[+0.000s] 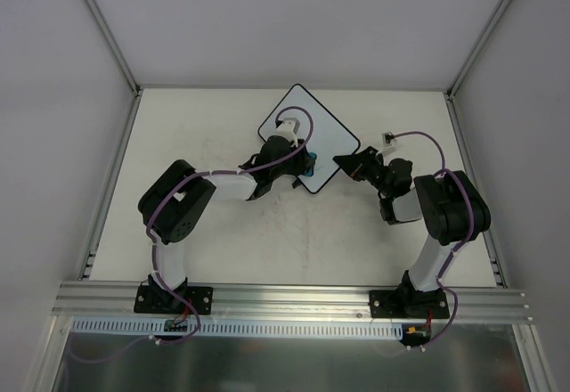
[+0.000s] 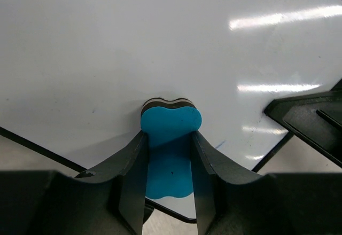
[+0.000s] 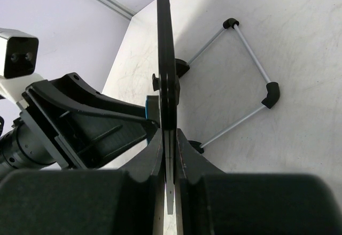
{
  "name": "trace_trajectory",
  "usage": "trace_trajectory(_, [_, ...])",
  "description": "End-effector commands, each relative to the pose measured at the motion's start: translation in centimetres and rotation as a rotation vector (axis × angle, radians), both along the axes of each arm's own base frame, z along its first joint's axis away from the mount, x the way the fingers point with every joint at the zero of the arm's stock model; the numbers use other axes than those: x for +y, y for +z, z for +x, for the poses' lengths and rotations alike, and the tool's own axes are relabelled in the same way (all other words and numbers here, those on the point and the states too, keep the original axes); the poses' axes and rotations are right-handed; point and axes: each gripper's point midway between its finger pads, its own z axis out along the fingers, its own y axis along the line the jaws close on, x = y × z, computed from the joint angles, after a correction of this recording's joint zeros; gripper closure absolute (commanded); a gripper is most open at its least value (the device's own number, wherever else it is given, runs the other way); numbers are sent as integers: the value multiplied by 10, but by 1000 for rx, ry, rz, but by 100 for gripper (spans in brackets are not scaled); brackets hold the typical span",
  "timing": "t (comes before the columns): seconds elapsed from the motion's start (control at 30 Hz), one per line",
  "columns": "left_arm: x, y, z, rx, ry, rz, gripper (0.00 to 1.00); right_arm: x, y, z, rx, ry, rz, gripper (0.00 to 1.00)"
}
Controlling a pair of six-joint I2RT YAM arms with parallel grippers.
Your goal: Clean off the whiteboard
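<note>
The whiteboard [image 1: 325, 134] is a white board with a black rim, turned like a diamond at the table's middle back. My right gripper [image 1: 346, 160] is shut on its right corner; in the right wrist view the board [image 3: 165, 59] stands edge-on between my fingers [image 3: 170, 139]. My left gripper [image 1: 303, 162] is shut on the blue bone-shaped eraser [image 2: 170, 123], whose dark pad presses against the board face [image 2: 160, 42]. The face looks nearly clean, with a faint blue stroke [image 2: 220, 144] near the lower rim. The eraser shows as a blue sliver [image 3: 150, 109] behind the board.
A thin metal wire frame with black corner pieces [image 3: 251, 80] is joined to the back of the board. Aluminium rails and white walls bound the table [image 1: 205, 232].
</note>
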Motion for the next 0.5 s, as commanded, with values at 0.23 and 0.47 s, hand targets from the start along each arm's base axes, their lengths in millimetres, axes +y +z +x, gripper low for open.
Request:
trace_trajectory(0.23, [-53,-17,-70,2,-349,91,100,5,37,8,-197,7,7,100])
trace_trajectory(0.47, [-57,-21,-71,8,-359,138,100,6,38,8,-199,10,7,100])
